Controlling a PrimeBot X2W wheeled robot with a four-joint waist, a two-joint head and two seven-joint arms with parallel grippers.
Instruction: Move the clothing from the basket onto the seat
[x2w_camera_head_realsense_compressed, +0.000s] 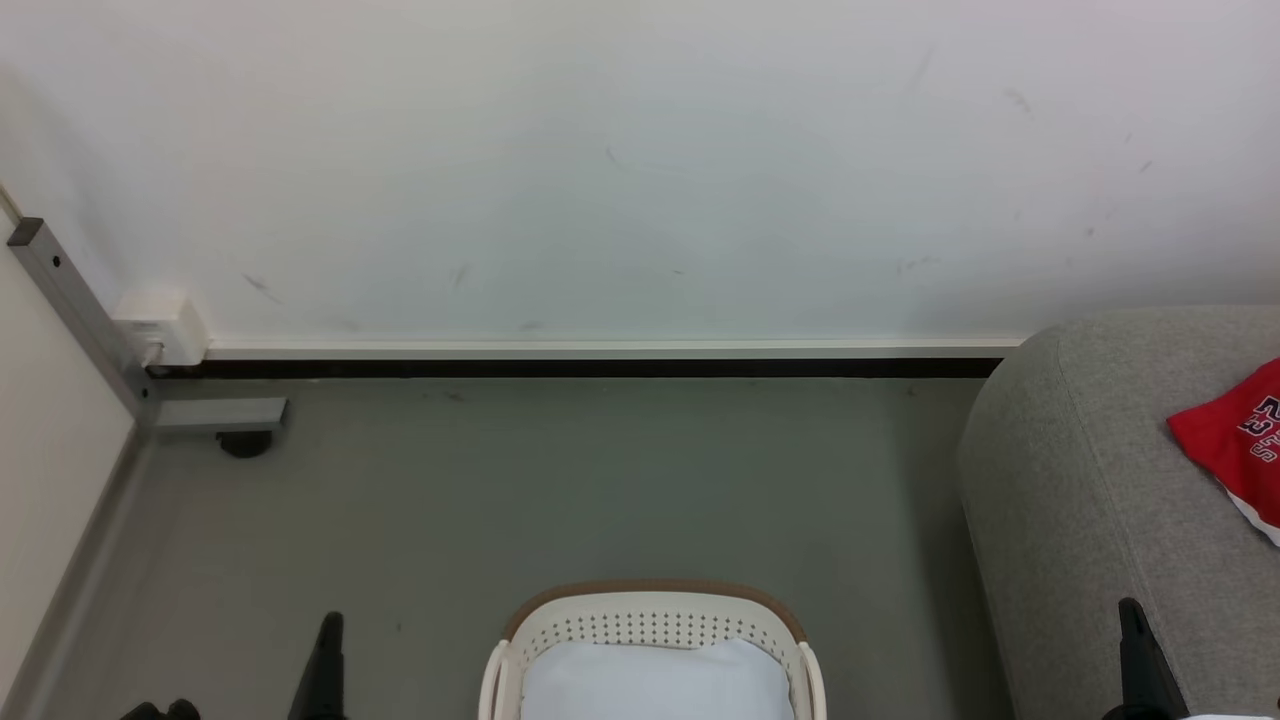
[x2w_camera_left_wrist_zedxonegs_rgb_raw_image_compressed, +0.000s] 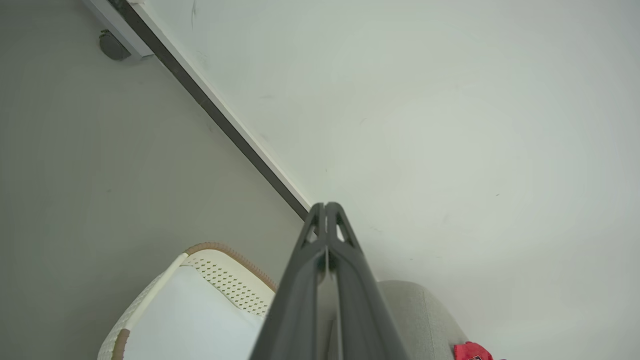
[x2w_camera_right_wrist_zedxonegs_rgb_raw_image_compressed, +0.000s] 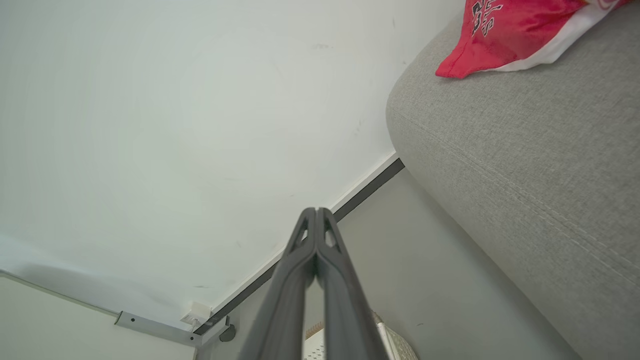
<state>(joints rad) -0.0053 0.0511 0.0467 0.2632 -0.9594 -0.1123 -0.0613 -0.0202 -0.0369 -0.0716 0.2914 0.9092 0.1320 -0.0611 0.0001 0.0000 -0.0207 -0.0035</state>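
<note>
Both sets of fingers are pinched tight together with nothing in them: left gripper (x2w_camera_left_wrist_zedxonegs_rgb_raw_image_compressed: 326, 212) and right gripper (x2w_camera_right_wrist_zedxonegs_rgb_raw_image_compressed: 316, 215) are both empty and pointing toward the white wall (x2w_camera_head_realsense_compressed: 600, 150). The basket (x2w_camera_head_realsense_compressed: 650, 612) sits on the grey floor (x2w_camera_head_realsense_compressed: 600, 480) between them. The red clothing (x2w_camera_head_realsense_compressed: 1232, 440) is lying on the seat (x2w_camera_head_realsense_compressed: 1080, 500), off to the right.

Probably a home-style room: grey sofa (x2w_camera_head_realsense_compressed: 1080, 480), laundry basket (x2w_camera_head_realsense_compressed: 650, 625), bare white wall (x2w_camera_head_realsense_compressed: 600, 150), grey floor (x2w_camera_head_realsense_compressed: 600, 480).
</note>
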